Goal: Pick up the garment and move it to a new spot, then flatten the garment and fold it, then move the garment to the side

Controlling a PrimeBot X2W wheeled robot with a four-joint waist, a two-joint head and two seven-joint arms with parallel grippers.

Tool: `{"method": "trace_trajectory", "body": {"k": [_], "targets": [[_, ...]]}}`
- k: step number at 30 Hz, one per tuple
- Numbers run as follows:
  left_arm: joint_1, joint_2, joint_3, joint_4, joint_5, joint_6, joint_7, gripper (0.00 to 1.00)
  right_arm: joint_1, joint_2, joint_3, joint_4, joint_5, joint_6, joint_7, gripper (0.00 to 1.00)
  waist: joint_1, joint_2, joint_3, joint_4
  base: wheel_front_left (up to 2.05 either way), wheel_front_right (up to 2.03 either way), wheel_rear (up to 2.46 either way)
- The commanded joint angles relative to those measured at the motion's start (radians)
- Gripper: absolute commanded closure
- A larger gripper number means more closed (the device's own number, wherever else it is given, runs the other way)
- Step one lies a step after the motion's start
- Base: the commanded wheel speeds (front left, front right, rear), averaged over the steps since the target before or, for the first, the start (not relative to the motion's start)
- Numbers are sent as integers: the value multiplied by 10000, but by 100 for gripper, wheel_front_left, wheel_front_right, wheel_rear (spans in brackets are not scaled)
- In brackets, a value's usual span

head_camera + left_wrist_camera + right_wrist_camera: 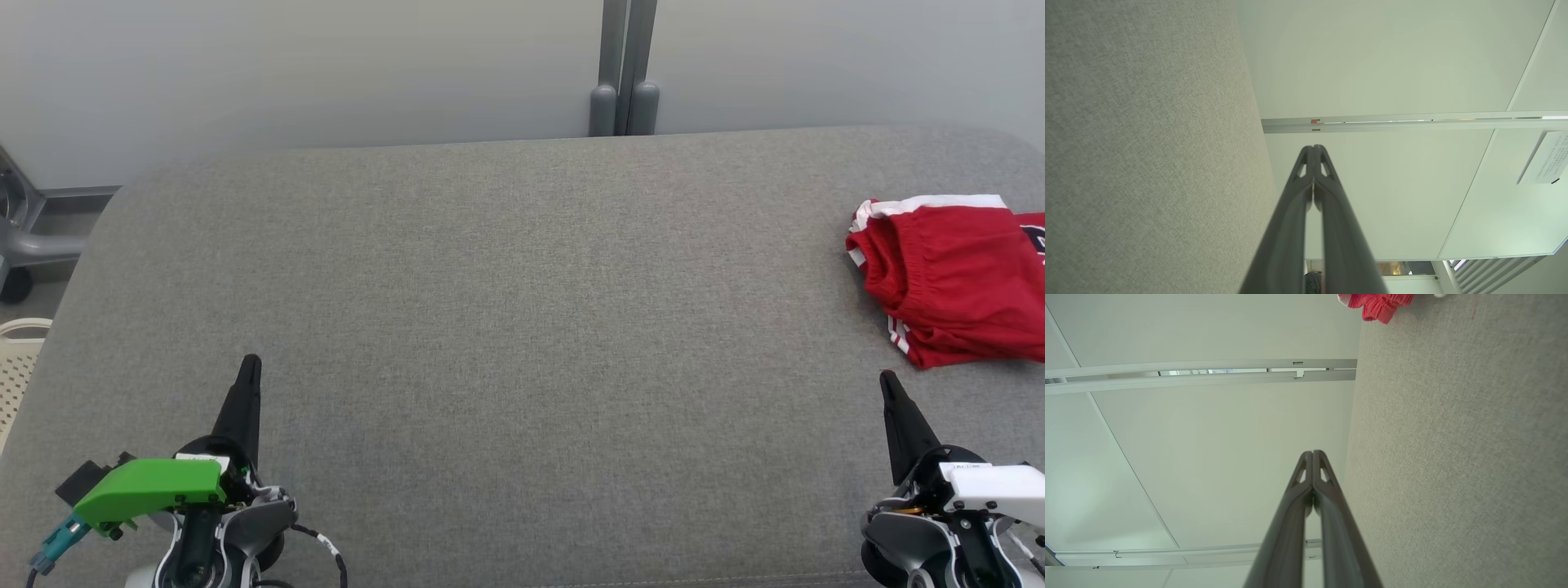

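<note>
A red garment [955,282] with white trim lies folded at the far right of the grey padded table [506,310], partly cut off by the head view's edge. Its red edge [1378,304] peeks in at the top of the right wrist view. My left gripper [251,363] rests at the lower left, fingers pressed together with nothing between them, seen again as [1313,148]. At the lower right my right gripper [887,380] is likewise shut and empty, its closed tips [1312,453] pointing up. It sits just below the garment, apart from it.
A pale wall with a grey post [624,73] runs behind the table. Off the table's left edge stand a white perforated basket [16,359] and a grey wheeled frame [24,245]. The wide grey surface stretches between the grippers.
</note>
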Motion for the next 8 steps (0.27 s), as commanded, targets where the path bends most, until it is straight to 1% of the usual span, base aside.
{"method": "trace_trajectory", "body": {"k": [1, 8], "targets": [[-164, 7, 19, 10, 10, -40, 26, 100, -86, -38, -18, -39, 43, 4, 25, 100, 0, -1, 0, 0, 0, 0, 0], [-164, 7, 15, 10, 6, -40, 23, 100, -86, -38, -18, -39, 44, 4, 23, 100, 0, -1, 0, 0, 0, 0, 0]]}}
